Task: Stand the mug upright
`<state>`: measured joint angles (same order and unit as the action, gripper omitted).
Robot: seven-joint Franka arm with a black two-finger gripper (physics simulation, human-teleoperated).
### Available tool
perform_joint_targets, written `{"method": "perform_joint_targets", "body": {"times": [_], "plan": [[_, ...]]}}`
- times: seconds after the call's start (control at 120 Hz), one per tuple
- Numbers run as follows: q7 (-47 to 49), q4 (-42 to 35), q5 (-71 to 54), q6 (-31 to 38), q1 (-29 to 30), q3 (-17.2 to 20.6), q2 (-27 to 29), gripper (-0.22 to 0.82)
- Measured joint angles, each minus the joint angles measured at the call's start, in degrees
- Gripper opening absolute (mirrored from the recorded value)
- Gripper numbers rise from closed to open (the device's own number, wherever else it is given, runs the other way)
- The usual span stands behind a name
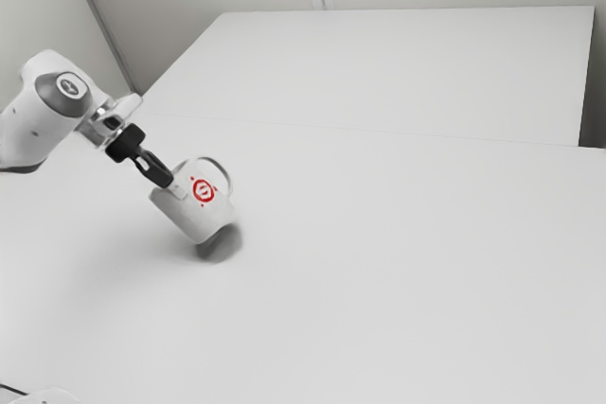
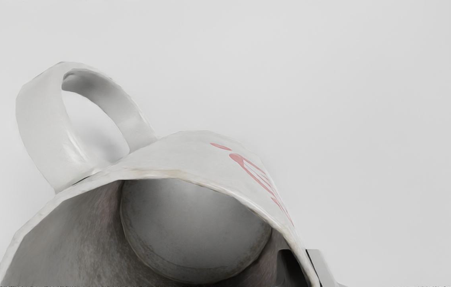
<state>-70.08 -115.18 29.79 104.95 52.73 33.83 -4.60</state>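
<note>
Rim [image 2: 157, 174] of the white mug [image 1: 197, 207] is closest, w/ the pincer [image 1: 177, 186] clamped on the wall, inside & out. Mug's just past the pincer, tilted over the counter [image 1: 398, 262], axis slanting down from mouth at pincer to base twd the exterior view's right; base contact unclear. Prob. needs mouth swung up, base level. Handle [image 2: 40, 115] on upper side, red print [image 1: 204, 190].

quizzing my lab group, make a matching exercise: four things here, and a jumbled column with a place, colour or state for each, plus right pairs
1. mug
2. handle
3. emblem
4. jaws

a. red, printed on the outer wall
b. closed on the wall, from inside and outside
c. tilted, mouth toward the arm
d. white loop on the side

Pairs: 1-c, 2-d, 3-a, 4-b
</note>
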Motion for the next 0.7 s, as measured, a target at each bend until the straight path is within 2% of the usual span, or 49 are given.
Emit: {"method": "perform_joint_targets", "body": {"times": [0.133,0.433,0.633,0.7], "plan": [[0.51,-3.46,-4.25,7.15,-1.41,4.29,3.20,-0.17],[4.80,-9.79,-13.71,17.26,-9.04,6.95,6.94,-0.18],[8.37,-11.58,-16.44,19.96,-4.80,7.88,7.86,-0.18],[9.27,-11.71,-16.66,20.35,-4.07,8.00,7.92,-0.03]]}}
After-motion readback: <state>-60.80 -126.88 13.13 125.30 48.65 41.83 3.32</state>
